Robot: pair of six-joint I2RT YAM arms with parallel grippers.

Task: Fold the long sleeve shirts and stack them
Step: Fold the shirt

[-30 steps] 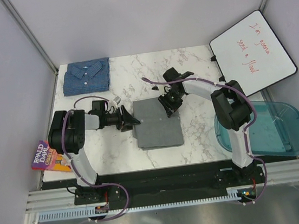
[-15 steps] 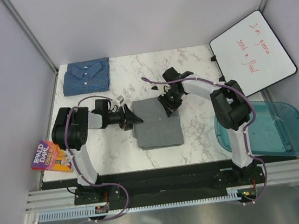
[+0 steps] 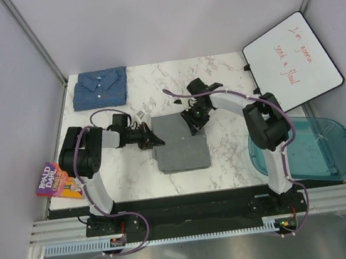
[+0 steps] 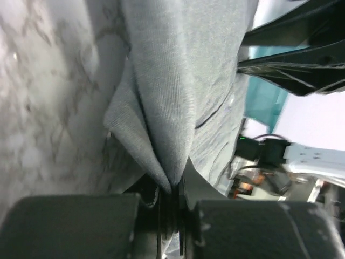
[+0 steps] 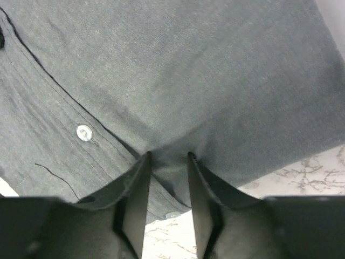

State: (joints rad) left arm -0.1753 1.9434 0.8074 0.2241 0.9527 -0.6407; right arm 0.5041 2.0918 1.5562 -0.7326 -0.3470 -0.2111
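The grey long sleeve shirt [image 3: 183,147] lies folded in the middle of the marble table [image 3: 128,173]. My left gripper [image 3: 156,138] is shut on its left edge; in the left wrist view a peak of grey cloth [image 4: 180,86] runs down into the shut jaws [image 4: 171,190]. My right gripper [image 3: 192,120] sits on the shirt's right side. In the right wrist view its fingertips [image 5: 168,156] rest on the grey cloth [image 5: 205,70] beside a button [image 5: 83,132]. The blue checked shirt [image 3: 100,89] rests folded at the back left corner.
A colourful paperback book [image 3: 57,180] lies at the table's left edge. A teal bin [image 3: 317,146] stands off the right side, with a whiteboard [image 3: 292,61] behind it. A small white part is fixed to the left gripper.
My left gripper slid right to the grey shirt's left edge and closed on it. The right gripper stayed on the shirt's right side.
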